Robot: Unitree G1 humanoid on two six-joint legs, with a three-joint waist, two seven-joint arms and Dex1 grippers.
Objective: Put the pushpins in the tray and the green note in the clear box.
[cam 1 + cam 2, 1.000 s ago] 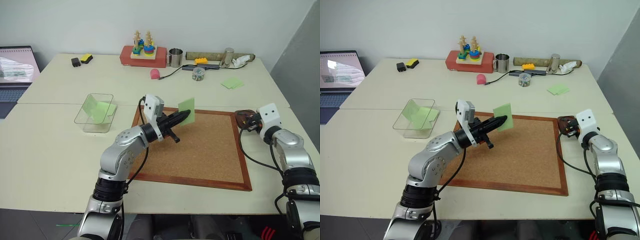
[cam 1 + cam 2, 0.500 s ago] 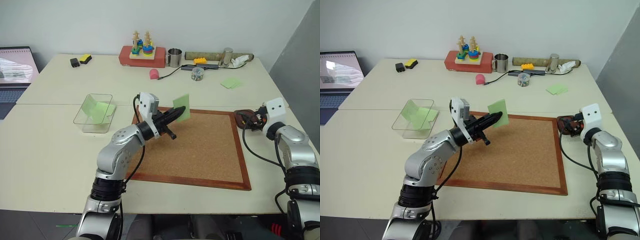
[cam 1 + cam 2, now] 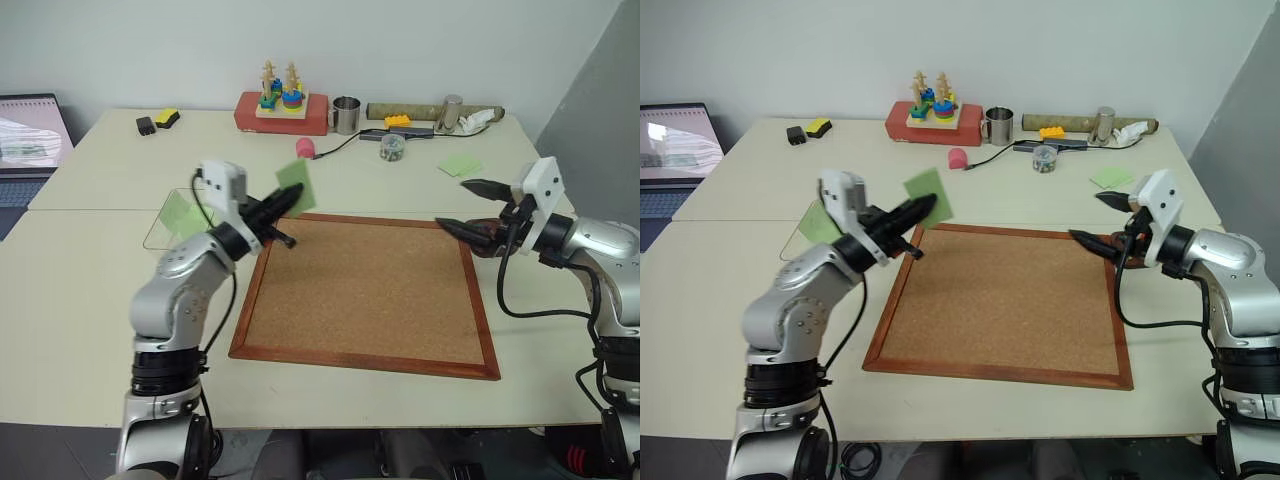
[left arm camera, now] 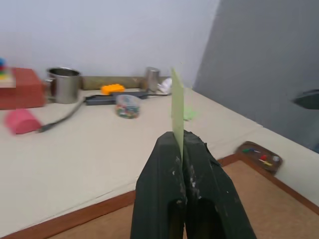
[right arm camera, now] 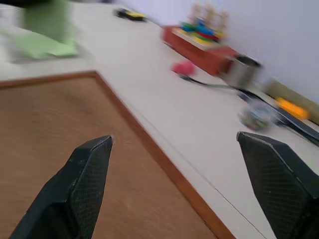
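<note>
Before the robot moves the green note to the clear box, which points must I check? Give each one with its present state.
1. Green note pinched in the shut left gripper: ok.
2. Note above the clear box: not ok, it is beside it, toward the cork board.
3. Box has room: cannot tell, green sheets lie in it.
4. Right gripper open, empty: ok.
5. Pushpins in the tray: ok.

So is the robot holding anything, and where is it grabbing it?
The left gripper pinches the green note by its bottom edge. The right gripper holds nothing.

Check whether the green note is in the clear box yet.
Not yet: the left gripper holds the green note in the air, beside the clear box.
</note>
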